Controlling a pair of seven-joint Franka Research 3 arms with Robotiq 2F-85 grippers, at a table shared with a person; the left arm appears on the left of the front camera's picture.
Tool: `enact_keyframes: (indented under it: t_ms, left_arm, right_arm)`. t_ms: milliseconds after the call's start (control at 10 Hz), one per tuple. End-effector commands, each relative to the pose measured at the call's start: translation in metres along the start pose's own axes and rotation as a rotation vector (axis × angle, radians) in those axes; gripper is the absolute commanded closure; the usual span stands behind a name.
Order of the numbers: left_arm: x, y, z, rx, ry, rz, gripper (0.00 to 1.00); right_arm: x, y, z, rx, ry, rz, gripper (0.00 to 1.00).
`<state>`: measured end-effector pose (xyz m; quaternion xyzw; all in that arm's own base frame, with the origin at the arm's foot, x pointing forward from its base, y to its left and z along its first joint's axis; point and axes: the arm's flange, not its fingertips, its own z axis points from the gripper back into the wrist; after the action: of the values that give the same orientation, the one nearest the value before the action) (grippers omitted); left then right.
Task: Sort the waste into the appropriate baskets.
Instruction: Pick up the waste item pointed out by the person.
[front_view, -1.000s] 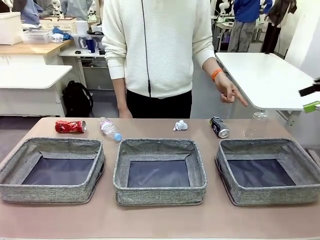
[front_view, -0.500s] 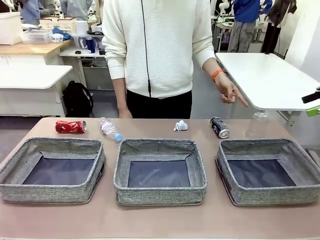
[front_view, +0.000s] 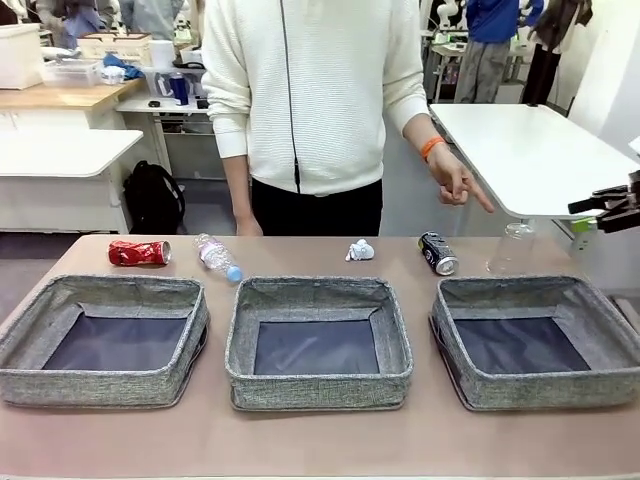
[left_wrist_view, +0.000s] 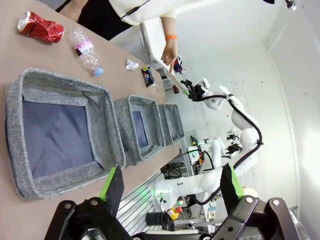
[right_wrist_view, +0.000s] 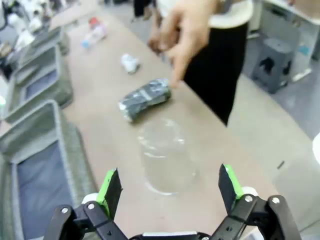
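Near the table's far right edge, behind the right-hand basket (front_view: 540, 390), the clear plastic cup (right_wrist_view: 167, 155) is standing upside down, long axis vertical and mouth pointing down, near the lying black soda can (right_wrist_view: 145, 97). The right gripper (right_wrist_view: 170, 186) is approaching it from the right, fingers spread wide. The cup is looking light, thin-walled, crushable and slick, so a gentle pinch across its mid-body is probably suiting it best
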<state>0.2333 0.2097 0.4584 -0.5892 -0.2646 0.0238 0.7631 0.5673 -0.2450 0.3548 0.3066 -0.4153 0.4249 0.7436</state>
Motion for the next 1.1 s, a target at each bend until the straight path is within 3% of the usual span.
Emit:
enact_keyframes:
  t_ms: [0, 100, 200, 400, 1000]
  left_arm:
    - [0.001, -0.001, -0.001, -0.016, -0.005, -0.022, 0.00]
    - [0.001, -0.001, -0.001, -0.016, -0.005, -0.022, 0.00]
    - [0.001, -0.001, -0.001, -0.016, -0.005, -0.022, 0.00]
    - [0.001, -0.001, -0.001, -0.016, -0.005, -0.022, 0.00]
    - [0.001, -0.001, -0.001, -0.016, -0.005, -0.022, 0.00]
  right_arm:
    - [0.014, 0.024, 0.004, 0.032, 0.039, 0.017, 0.00]
    - [0.000, 0.000, 0.000, 0.000, 0.000, 0.000, 0.00]
    - [0.010, 0.003, -0.004, 0.017, 0.151, 0.033, 0.00]
    - [-0.001, -0.014, -0.014, 0.040, 0.161, 0.036, 0.00]
    - [-0.011, -0.023, -0.076, 0.129, 0.172, 0.080, 0.00]
